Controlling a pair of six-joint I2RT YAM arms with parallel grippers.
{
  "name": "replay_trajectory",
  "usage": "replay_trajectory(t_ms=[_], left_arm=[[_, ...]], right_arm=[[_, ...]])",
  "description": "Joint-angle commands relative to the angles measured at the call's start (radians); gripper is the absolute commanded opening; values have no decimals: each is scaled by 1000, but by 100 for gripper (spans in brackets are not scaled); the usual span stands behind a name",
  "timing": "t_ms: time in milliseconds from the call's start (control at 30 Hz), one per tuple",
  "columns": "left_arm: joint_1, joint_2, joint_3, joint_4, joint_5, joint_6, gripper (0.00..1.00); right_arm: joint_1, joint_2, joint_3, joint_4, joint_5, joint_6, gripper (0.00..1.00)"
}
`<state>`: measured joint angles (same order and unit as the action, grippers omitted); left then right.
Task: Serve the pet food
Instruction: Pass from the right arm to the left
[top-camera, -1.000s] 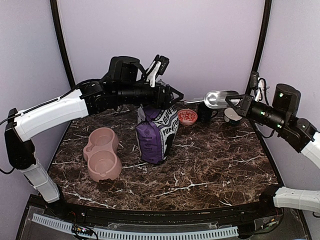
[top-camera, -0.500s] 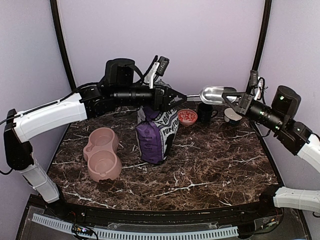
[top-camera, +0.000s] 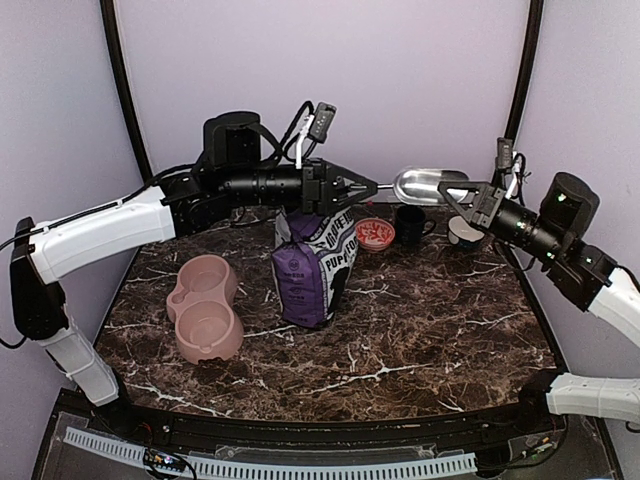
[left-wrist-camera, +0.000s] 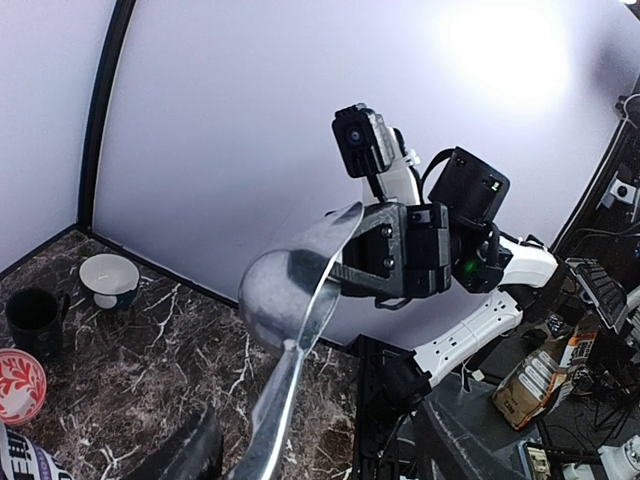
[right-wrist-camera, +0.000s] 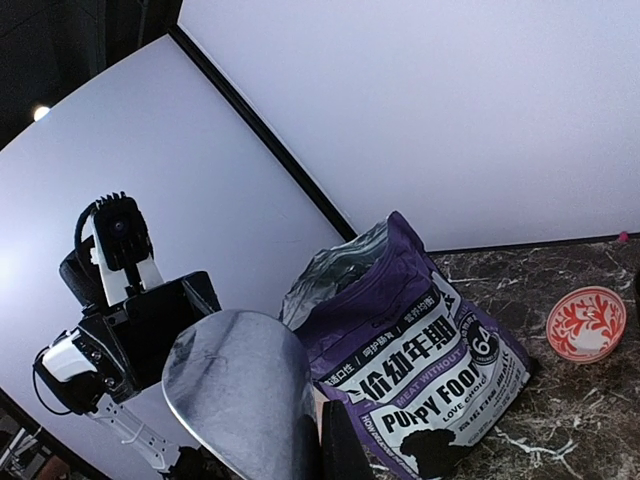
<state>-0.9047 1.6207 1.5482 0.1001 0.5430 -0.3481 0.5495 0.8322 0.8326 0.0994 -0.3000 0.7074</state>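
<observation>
The left end effector (top-camera: 362, 187) hangs spread above the purple bag (top-camera: 312, 265) at frame centre. At upper right, the right end effector (top-camera: 465, 196) pinches a metal scoop (top-camera: 420, 185). The pet food cannot be seen (the bag's interior is hidden).

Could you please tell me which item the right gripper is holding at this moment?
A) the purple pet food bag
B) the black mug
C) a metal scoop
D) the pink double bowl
C: the right gripper is shut on the bowl end of the metal scoop, holding it up in the air.
</observation>
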Motion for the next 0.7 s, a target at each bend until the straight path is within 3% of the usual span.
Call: replay_trajectory(t_ms=[0,400,667], left_arm=[[6,10,-15,91,77,-28,67],[12,49,1,147,137,-57,47],[13,55,2,163,147,-67,39]], right_arm=[[-4,11,-8,109,-54,37,0],[-4,43,-13,179,-110,90,0],[-4,64,-12,193,-128,101,0]])
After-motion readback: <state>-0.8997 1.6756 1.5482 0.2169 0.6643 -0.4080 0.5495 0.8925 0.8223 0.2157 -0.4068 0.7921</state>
